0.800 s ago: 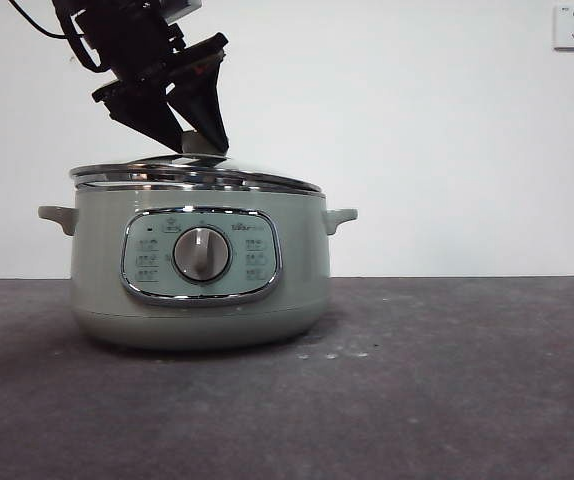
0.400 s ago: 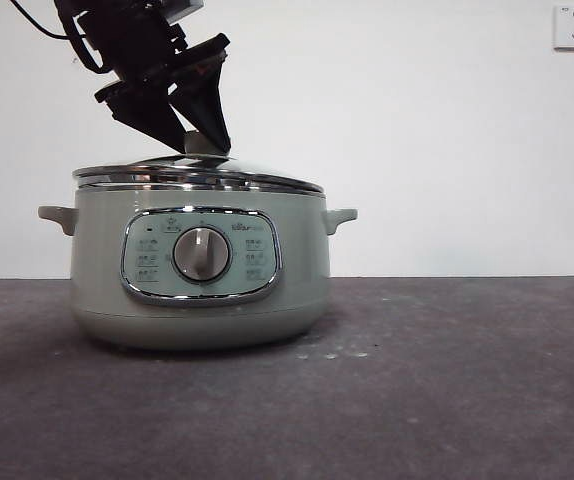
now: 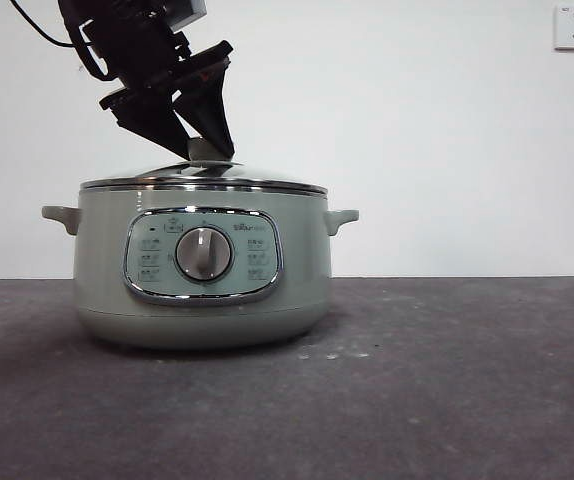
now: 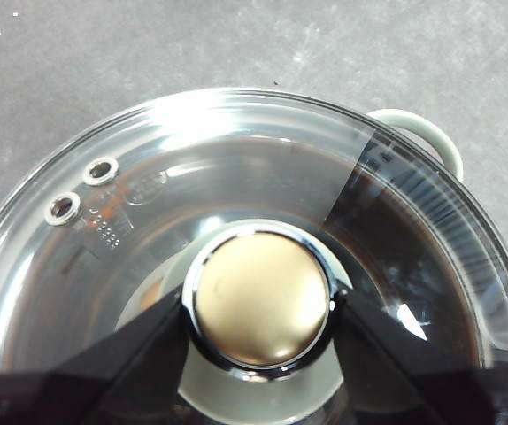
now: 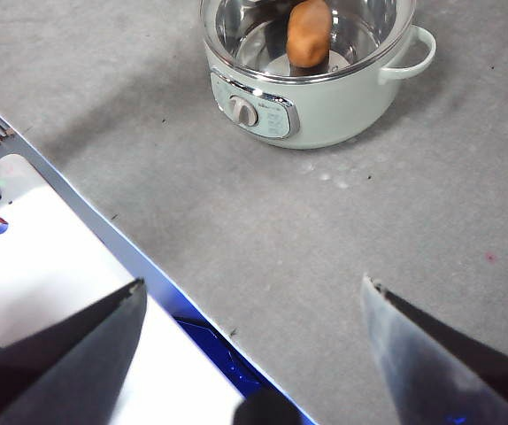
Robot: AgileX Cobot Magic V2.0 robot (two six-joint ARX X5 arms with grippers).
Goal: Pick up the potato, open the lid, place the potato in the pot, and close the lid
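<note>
The sage-green pot (image 3: 202, 285) stands upright on the table, dial facing front. The glass lid (image 3: 203, 182) sits level on its rim — seemingly fully seated. The orange-brown potato (image 5: 309, 33) lies inside the pot, seen through the glass.

The squat sage-green electric pot (image 3: 202, 290) has a chrome-framed panel with a silver dial, and its clear glass lid (image 3: 204, 181) is chrome-rimmed. A lumpy orange-brown potato (image 5: 309, 33) lies inside, and the dark grey desk (image 3: 447, 380) is faintly speckled below a white wall.
</note>
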